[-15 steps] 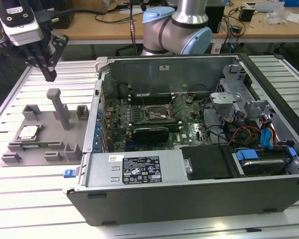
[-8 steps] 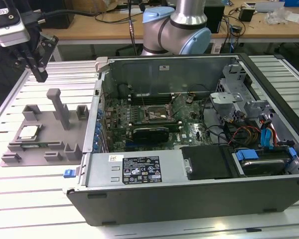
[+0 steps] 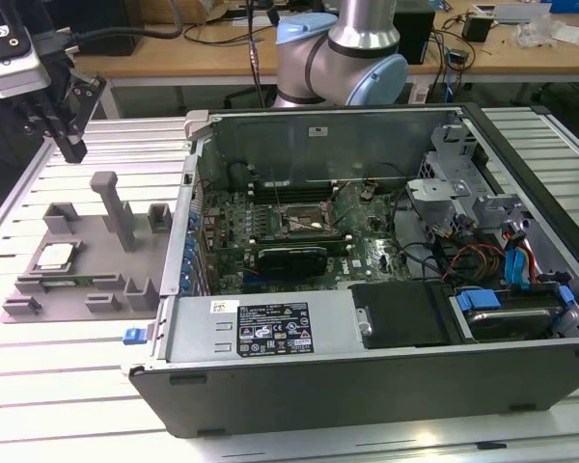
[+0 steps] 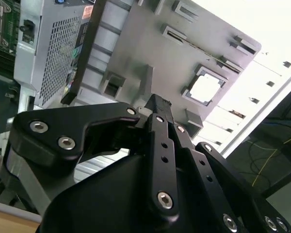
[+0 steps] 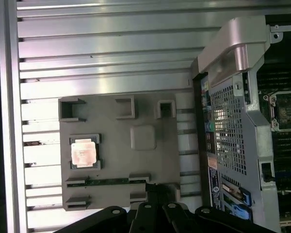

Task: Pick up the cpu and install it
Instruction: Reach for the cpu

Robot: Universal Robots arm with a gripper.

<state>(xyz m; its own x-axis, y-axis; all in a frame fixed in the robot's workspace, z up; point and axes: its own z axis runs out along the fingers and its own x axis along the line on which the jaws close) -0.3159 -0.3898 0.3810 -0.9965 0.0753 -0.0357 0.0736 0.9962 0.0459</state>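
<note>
The cpu (image 3: 55, 256), a small square chip with a shiny metal top, lies flat in a recess of the grey fixture plate (image 3: 89, 273) to the exterior view's left of the open computer case. Both wrist views look down on the cpu (image 5: 83, 152) (image 4: 205, 89) seated in the fixture (image 5: 117, 162). My gripper (image 3: 74, 149) hangs well above the fixture, its black fingers closed together and holding nothing. Its tip (image 4: 158, 101) (image 5: 153, 186) shows in both wrist views. The dark metal-framed socket (image 3: 304, 220) sits on the motherboard inside the case.
A tall grey post (image 3: 116, 207) and several low blocks rise from the fixture. The case's metal wall (image 3: 188, 183) stands between fixture and motherboard. A black card (image 3: 291, 258), drive cage (image 3: 434, 198) and cables (image 3: 516, 265) crowd the case. The arm's base (image 3: 343, 58) stands behind.
</note>
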